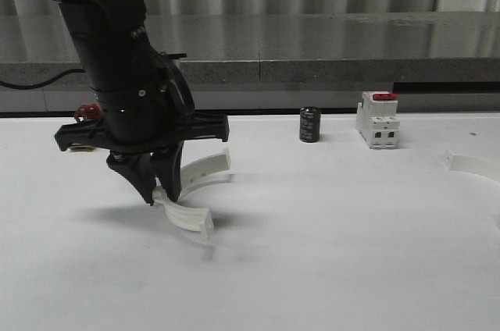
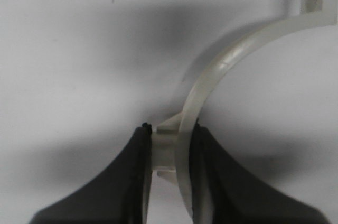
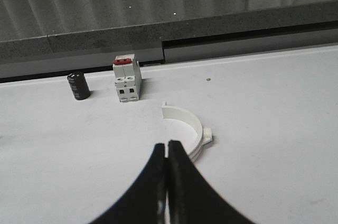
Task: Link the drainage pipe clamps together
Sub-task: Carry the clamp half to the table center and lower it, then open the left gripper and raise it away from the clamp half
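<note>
1. Front view first: our left arm comes down steeply from eleven o'clock, wrist bent so the left gripper points at the table.
2. Its fingers are pinched narrow on the held clamp half, a white arc whose free end sits off the surface, with a shadow beneath; in our left wrist view the two dark fingers press a side tab and the band between them.
3. Toward three o'clock from that stand a black cylinder and a white breaker with a red switch, both near the table's far edge.
4. At the far three o'clock edge lies the other clamp half flat on the table; our right wrist view shows it just beyond the right gripper, whose tips meet on nothing.
5. We work on a plain white table; behind it runs a grey ledge.
</note>
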